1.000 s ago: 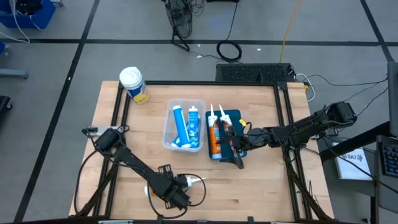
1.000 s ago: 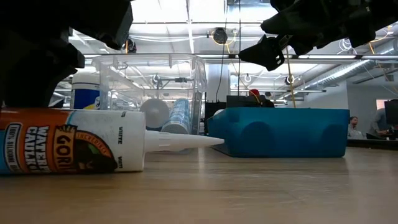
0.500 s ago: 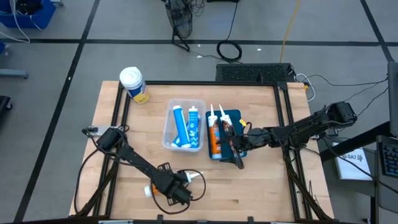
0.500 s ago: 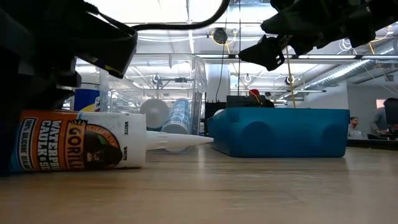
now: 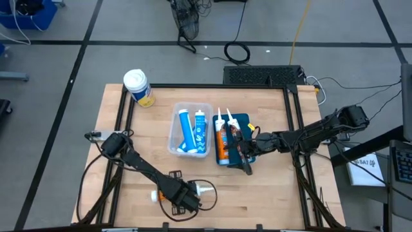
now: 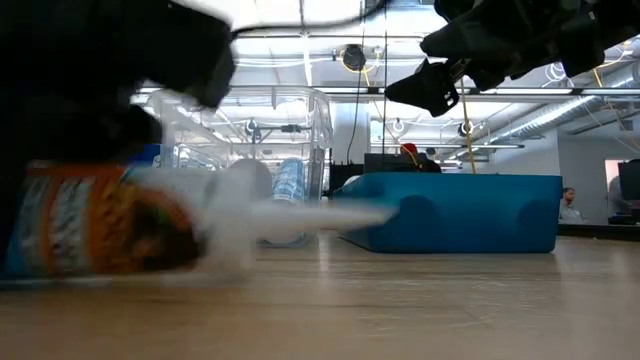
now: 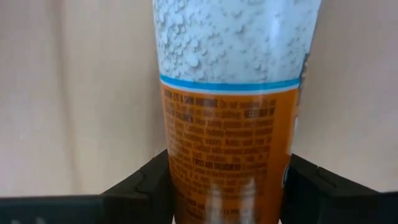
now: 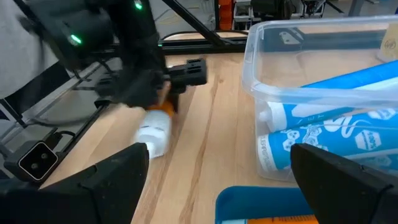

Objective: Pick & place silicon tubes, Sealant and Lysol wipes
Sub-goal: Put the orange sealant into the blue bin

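At the counter's [image 5: 270, 193] near edge, the left gripper [image 5: 182, 196] has its jaws closed against both sides of an orange sealant cartridge [image 7: 227, 124] lying flat on the wood. The right gripper [image 5: 243, 156] hangs above the blue tray [image 5: 239, 120] with jaws spread wide and empty. The Lysol wipes [image 5: 138, 87] stand upright at the far left corner, well apart from the clear bin [image 5: 191, 107] of blue tubes [image 5: 186, 132].
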Action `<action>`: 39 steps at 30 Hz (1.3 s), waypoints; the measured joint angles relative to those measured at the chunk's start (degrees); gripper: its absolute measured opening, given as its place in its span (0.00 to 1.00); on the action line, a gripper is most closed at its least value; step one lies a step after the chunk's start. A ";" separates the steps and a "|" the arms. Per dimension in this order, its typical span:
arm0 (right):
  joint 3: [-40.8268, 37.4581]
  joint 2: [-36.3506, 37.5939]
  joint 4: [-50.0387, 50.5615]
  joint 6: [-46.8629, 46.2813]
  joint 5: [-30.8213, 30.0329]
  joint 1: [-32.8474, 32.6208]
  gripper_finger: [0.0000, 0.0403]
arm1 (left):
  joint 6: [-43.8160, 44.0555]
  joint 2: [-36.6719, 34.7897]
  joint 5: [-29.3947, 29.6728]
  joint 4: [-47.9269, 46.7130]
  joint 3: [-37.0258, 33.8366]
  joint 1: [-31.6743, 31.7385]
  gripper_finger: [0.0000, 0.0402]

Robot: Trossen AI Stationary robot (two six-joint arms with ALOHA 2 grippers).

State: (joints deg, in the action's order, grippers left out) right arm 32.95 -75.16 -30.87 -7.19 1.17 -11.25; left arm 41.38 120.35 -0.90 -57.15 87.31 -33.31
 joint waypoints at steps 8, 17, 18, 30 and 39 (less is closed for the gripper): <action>-0.02 2.00 3.78 -2.49 0.13 0.00 0.91 | -6.39 -9.03 9.02 0.68 4.19 -0.68 0.52; -0.02 6.85 9.54 -2.63 0.05 -0.04 0.91 | -14.54 -21.37 26.17 -0.25 4.52 -5.29 0.52; -0.02 7.24 10.29 -2.62 -0.12 -0.04 0.91 | -14.12 -22.68 28.06 -1.51 4.52 -5.63 0.52; 0.00 7.63 13.48 -0.65 -7.41 -0.02 0.91 | -13.68 -27.16 33.02 -2.63 2.41 -1.15 0.52; 0.00 7.65 11.20 -0.26 -7.39 -0.63 0.91 | -39.88 -27.12 14.64 27.87 -9.06 6.06 0.52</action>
State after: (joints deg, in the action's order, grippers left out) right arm 32.95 -67.51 -19.68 -7.44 -6.22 -11.88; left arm 1.50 93.23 13.74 -29.29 78.25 -27.25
